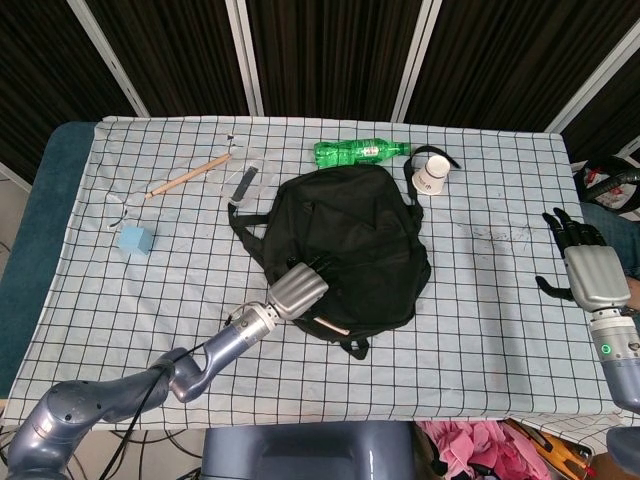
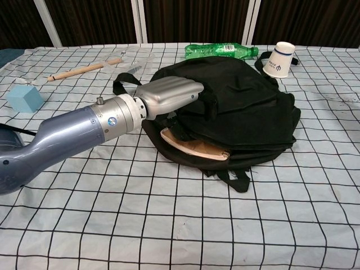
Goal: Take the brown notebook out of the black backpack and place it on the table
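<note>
Only head view: right hand [image 1: 588, 272], fingers apart; left hand [image 2: 169, 94] grip indiscernible at black backpack [image 2: 236, 107].

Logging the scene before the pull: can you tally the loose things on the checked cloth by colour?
Black: 1, fabric backpack
Brown: 1, notebook edge showing in the backpack's opening
Green: 1, plastic bottle lying flat
White: 1, paper cup standing upside down
Blue: 1, foam cube
Tan: 1, wooden stick
Dark grey: 1, item in clear plastic by the stick
Total: at least 7

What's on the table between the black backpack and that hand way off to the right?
Only bare checked cloth lies between the black backpack and the right hand, as the head view shows.
</note>
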Robot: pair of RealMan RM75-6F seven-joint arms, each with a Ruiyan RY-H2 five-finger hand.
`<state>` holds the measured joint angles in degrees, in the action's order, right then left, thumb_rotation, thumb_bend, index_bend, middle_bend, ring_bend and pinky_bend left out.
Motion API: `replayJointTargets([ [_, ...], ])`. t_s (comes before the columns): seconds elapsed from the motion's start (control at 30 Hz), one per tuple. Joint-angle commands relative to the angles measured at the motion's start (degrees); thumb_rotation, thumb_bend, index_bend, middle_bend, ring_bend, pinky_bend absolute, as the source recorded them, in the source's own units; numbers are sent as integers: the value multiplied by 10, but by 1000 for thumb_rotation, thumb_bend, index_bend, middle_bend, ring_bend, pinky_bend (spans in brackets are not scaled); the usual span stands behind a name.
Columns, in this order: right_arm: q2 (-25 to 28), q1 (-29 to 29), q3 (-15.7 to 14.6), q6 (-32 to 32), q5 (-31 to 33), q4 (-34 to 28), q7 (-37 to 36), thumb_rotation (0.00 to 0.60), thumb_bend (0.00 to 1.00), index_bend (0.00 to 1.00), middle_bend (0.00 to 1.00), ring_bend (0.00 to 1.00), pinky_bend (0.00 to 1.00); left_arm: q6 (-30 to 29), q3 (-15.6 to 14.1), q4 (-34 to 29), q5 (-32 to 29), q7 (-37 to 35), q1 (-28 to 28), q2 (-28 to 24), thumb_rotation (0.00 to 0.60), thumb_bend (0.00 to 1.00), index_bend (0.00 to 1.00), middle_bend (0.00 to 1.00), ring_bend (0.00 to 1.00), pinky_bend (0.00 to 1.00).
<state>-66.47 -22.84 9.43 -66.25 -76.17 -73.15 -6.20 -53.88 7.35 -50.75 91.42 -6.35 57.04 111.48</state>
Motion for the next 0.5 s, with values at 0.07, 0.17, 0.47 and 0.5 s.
replayJointTargets([
  [0.07,-6,1,-1,2,0,7,-4,600,199,0,0,109,123,5,1,16,-7,-4,7,8,600,322,411,416,102,97],
  [0.17,-7,1,-1,2,-1,10,-5,600,200,0,0,110,123,4,1,26,-8,-8,11,13,600,335,420,436,109,98],
  [0.47,-6,5,-1,-1,-2,10,-9,600,200,0,0,109,123,-3,-2,51,-9,-18,21,25,600,415,495,530,160,100],
  [0.5,-6,5,-1,-1,-1,10,-9,600,200,0,0,109,123,-4,-2,54,-8,-18,21,27,600,415,509,543,170,105],
])
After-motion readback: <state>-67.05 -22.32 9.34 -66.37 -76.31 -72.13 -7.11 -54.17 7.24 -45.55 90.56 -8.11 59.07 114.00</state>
